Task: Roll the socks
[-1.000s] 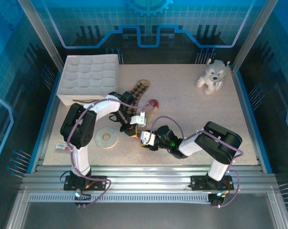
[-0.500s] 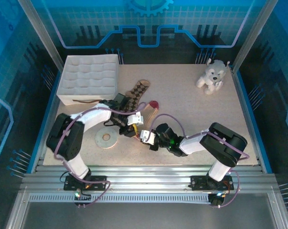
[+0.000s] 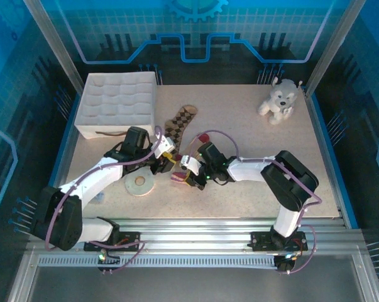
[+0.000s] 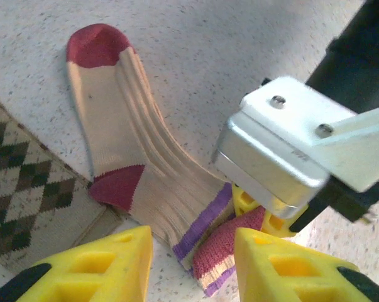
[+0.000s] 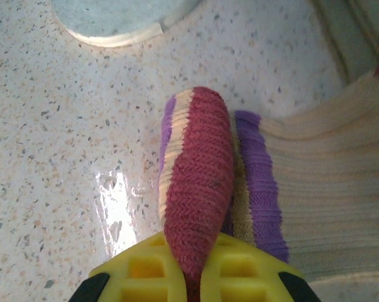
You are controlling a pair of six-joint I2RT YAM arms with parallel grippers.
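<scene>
The tan sock (image 4: 129,132) lies flat, its dark red toe (image 4: 96,45) far from me and its red heel near the argyle sock (image 4: 26,182). Its striped cuff is folded over into a red bulge (image 5: 197,176). My right gripper (image 5: 192,277) is shut on that fold, both yellow pads pressed into the knit. My left gripper (image 4: 192,267) stands open well above it, with nothing between its yellow fingers (image 4: 88,264). From above, the right gripper is at the cuff and the left gripper (image 3: 167,165) is apart from it, and the argyle sock (image 3: 181,119) lies behind them.
A white quilted box (image 3: 117,100) sits at the back left and a grey-white plush dog (image 3: 278,99) at the back right. A flat pale ring (image 3: 139,184) lies just left of the grippers, close to the left arm.
The left gripper has opened and let go of the cuff while its arm stretched out to the left. The right gripper has shut on the folded cuff and hardly shifted.
</scene>
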